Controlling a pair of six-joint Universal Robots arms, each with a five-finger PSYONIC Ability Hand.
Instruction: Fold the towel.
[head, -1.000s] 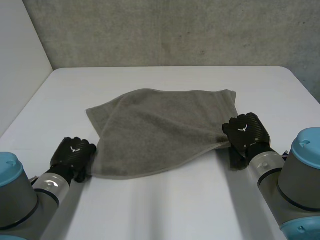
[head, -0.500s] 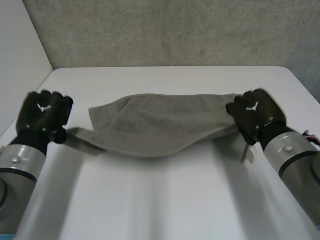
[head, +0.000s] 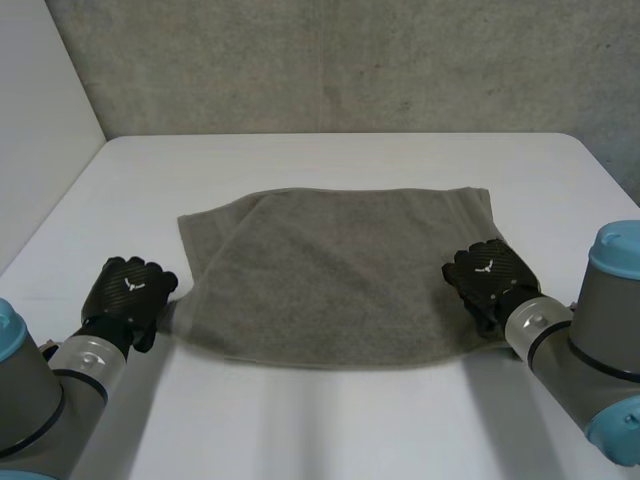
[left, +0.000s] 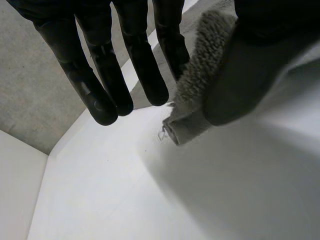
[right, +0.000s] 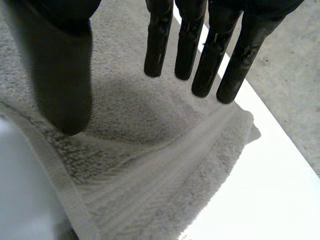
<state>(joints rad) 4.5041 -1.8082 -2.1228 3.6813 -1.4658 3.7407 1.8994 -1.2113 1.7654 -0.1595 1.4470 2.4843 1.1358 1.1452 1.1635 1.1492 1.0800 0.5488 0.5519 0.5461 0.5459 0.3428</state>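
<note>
Towel (head: 330, 265) flat again, corner in left hand (head: 128, 292).

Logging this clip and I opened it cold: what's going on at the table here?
A two-armed robot is working on a grey towel that lies spread out on the white table. Its left hand is at the towel's near left corner and pinches that corner against its thumb, holding it slightly off the table. Its right hand is over the near right corner with straight fingers, not gripping the cloth. The towel looks laid out flat, with no clear fold made yet.
</note>
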